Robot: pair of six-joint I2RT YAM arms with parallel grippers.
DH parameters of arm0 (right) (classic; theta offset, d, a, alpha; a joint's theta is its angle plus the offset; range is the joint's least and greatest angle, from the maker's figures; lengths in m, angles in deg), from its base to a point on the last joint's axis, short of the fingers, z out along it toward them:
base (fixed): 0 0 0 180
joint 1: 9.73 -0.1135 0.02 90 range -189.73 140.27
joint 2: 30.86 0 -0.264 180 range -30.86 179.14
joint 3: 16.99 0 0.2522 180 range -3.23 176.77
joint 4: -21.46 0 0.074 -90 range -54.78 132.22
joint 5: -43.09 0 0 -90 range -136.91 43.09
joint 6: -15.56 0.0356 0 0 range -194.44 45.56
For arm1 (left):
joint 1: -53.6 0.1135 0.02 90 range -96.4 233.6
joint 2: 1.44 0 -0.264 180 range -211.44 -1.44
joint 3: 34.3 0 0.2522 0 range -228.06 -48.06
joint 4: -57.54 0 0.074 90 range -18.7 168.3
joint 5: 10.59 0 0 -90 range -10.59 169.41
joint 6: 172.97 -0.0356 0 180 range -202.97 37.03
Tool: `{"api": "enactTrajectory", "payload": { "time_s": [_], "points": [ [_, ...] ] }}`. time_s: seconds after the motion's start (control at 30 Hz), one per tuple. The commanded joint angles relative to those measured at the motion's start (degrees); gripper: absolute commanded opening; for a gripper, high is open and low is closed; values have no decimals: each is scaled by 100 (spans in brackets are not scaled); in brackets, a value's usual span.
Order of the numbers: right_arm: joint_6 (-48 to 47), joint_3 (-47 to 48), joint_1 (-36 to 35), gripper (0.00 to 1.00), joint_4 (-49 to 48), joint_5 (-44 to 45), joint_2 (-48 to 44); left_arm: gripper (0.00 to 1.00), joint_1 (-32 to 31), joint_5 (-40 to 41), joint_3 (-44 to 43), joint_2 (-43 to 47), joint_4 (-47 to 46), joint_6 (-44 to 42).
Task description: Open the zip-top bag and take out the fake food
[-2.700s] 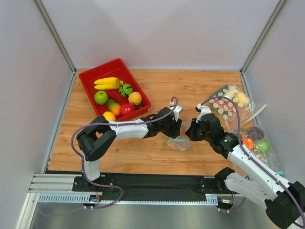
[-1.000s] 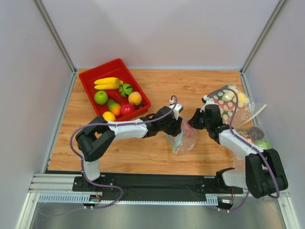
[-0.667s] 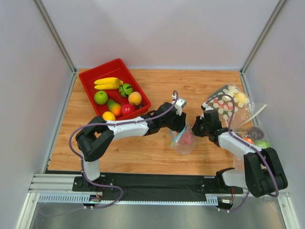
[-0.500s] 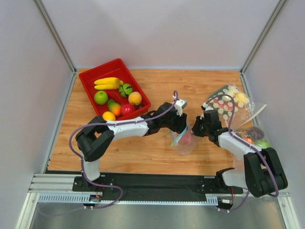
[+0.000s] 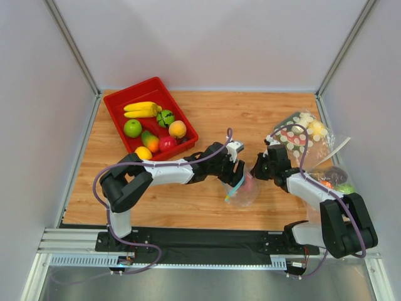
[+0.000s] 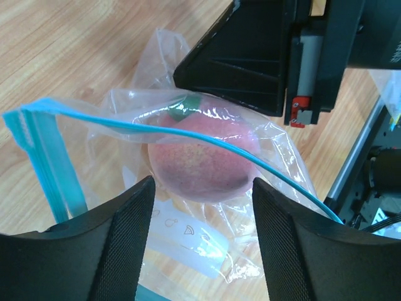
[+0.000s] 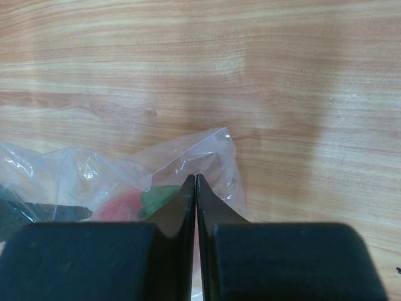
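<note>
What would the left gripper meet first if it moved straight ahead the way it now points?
Probably the clear film of the bag, near its blue zip strip, then the pink peach right behind it inside. The left gripper is open and aimed at that peach; depth is hard to judge.

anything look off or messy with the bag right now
Nothing is spilled, but the zip-top bag is crumpled and skewed: its blue zip strip is pulled apart and bent. The pink peach sits inside, and the right claw pinches the clear film.
</note>
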Motion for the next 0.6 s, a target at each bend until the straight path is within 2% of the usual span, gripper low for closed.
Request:
{"api": "enactTrajectory", "payload": {
  "time_s": [0.0, 0.13, 0.33, 0.57],
  "points": [
    [43, 8, 10, 2, -16, 72, -39, 72, -28, -197, -129, 88, -383, 119],
    [34, -45, 10, 1, 11, 107, -66, 80, -63, -285, -155, 9, -524, 216],
    [34, -62, 10, 1, -16, 72, -48, 87, -72, -365, -269, -202, -586, 295],
    [51, -89, 10, 0, 2, 28, -118, 88, -107, -224, -454, -466, -472, 304]
  ]
}}
